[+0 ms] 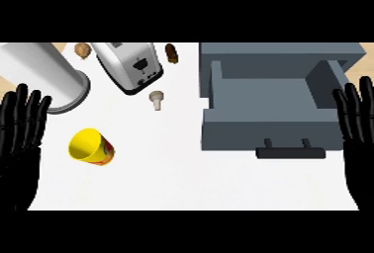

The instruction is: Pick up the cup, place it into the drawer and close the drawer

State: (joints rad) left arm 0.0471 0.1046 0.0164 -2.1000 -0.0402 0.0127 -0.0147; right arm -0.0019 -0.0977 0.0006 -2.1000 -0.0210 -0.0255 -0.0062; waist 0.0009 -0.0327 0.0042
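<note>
Your black left hand [21, 143] and black right hand [358, 143] rest at the frame's side edges, fingers straight and apart, holding nothing. Your yellow plastic cup [90, 147] stands upright at lower left, its label unreadable, well apart from the open grey drawer [257, 129] at right.

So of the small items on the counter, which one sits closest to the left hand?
The yellow cup, just right of the left hand. The mushroom and the toaster lie farther up and right.

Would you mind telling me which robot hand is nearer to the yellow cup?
The left robot hand is nearer, just left of the yellow cup. The right robot hand rests far right, beyond the open drawer.
</note>
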